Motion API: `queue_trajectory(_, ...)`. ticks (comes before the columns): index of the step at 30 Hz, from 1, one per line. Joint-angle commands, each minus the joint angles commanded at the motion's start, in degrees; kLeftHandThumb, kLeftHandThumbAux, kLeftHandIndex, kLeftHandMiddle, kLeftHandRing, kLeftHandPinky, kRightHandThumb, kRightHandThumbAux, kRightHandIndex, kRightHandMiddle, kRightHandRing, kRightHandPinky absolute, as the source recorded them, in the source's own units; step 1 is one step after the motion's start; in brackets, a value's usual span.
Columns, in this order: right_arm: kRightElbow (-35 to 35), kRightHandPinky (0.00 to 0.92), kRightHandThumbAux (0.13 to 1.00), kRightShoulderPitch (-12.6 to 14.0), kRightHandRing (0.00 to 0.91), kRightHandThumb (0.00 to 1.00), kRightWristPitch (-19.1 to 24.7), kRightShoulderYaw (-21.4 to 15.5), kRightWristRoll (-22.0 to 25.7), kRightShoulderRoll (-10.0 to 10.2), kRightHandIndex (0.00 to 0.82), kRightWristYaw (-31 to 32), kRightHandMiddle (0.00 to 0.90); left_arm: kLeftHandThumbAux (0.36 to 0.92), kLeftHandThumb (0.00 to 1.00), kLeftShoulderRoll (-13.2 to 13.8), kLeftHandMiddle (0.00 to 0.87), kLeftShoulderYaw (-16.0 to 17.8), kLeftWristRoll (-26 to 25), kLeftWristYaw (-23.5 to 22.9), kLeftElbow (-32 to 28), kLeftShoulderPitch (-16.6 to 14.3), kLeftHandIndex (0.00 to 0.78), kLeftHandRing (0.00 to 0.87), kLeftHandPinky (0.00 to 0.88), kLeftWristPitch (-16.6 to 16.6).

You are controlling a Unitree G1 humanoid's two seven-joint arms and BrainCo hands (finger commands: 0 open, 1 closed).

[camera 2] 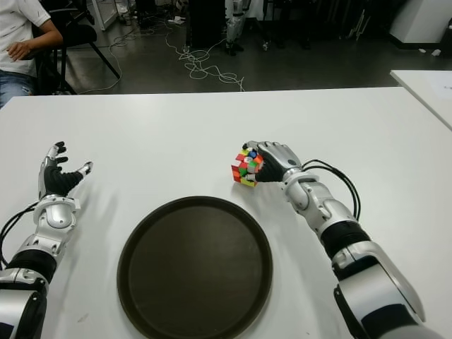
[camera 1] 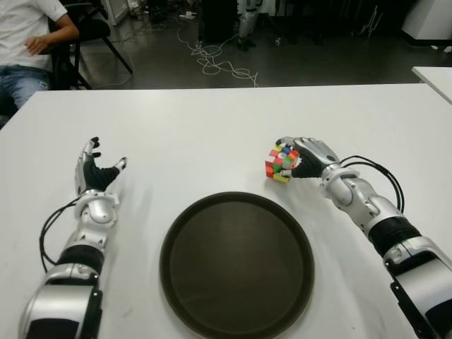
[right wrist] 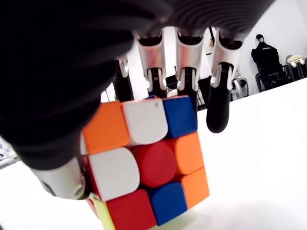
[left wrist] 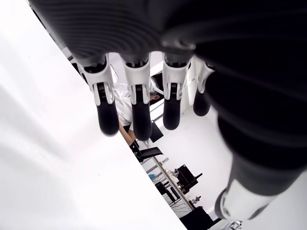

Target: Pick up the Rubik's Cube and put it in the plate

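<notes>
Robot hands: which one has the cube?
The right robot hand, fingers curled around the cube beyond the plate; the left robot hand is open, empty.

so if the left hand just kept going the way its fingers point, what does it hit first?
Nothing, as far as shown. The left hand is open, fingers aimed across bare table toward its far edge. Height above it is unclear.

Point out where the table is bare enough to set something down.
Bare: the table beyond the plate, between left hand and right hand; also inside the plate. Crowded only where the right hand grips the cube.
</notes>
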Motion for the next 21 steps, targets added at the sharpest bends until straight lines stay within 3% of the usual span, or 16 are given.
queue_trajectory(13,0.3,0.749,0.730,0.4,0.751,0.695,-0.4,-2.7,3.5,1.0,0.432,-0.9,0.732,0.761,0.312,0.0,0.181,-0.3,0.4,0.6,0.3,-0.2,0.121,0.191,0.234,-0.2)
queue_trajectory(19,0.3,0.747,0.731,0.6,0.753,0.692,-1.1,-5.7,7.5,2.0,0.431,-0.6,0.733,0.766,0.315,0.0,0.180,-0.2,0.3,0.4,0.4,-0.2,0.116,0.187,0.230,-0.2)
queue_trajectory(21,0.2,0.746,0.732,0.8,0.751,0.691,-2.7,-8.0,11.0,2.4,0.431,0.9,0.729,0.766,0.316,0.0,0.177,-0.2,0.2,0.2,0.3,-0.2,0.114,0.185,0.228,-0.2)
